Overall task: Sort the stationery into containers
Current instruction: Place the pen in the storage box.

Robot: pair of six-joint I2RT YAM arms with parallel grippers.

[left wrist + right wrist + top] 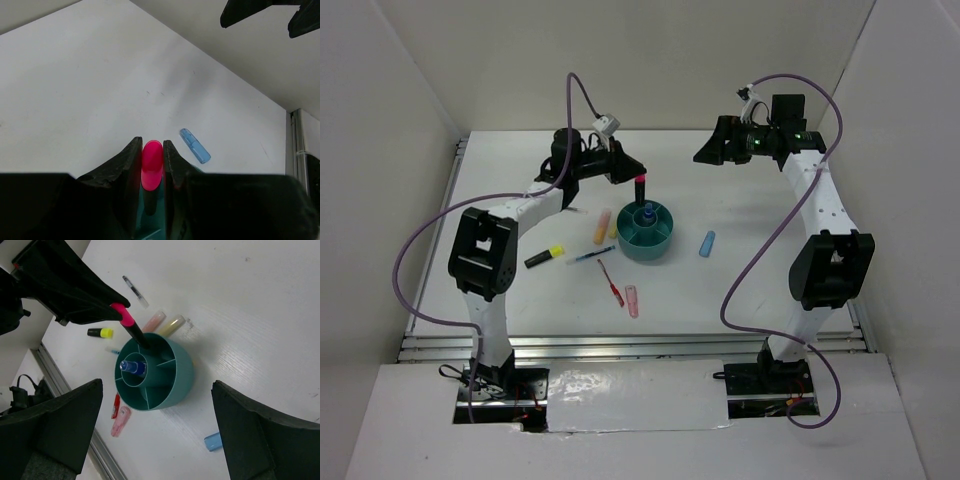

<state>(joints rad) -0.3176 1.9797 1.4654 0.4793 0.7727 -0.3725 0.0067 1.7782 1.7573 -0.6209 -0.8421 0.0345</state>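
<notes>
The teal organiser bowl (663, 243) stands mid-table, with the small blue-capped bottle (132, 367) in its central cup. My left gripper (152, 154) is shut on the pink cap of a dark marker (152, 162) that stands tilted, its lower end inside a far compartment of the bowl (182, 375). My right gripper (706, 154) is open and empty, held high over the table to the right of the bowl. On the table lie a light-blue marker (707, 243), orange (603, 226) and yellow (613, 230) markers, a black-and-yellow highlighter (545, 256), a blue pen (590, 256), a red pen (611, 284) and a pink marker (632, 301).
A clear pen (135, 291) lies on the table beneath my left arm. White walls close in the table at the back and both sides. A metal rail (620, 345) runs along the near edge. Purple cables hang from both arms.
</notes>
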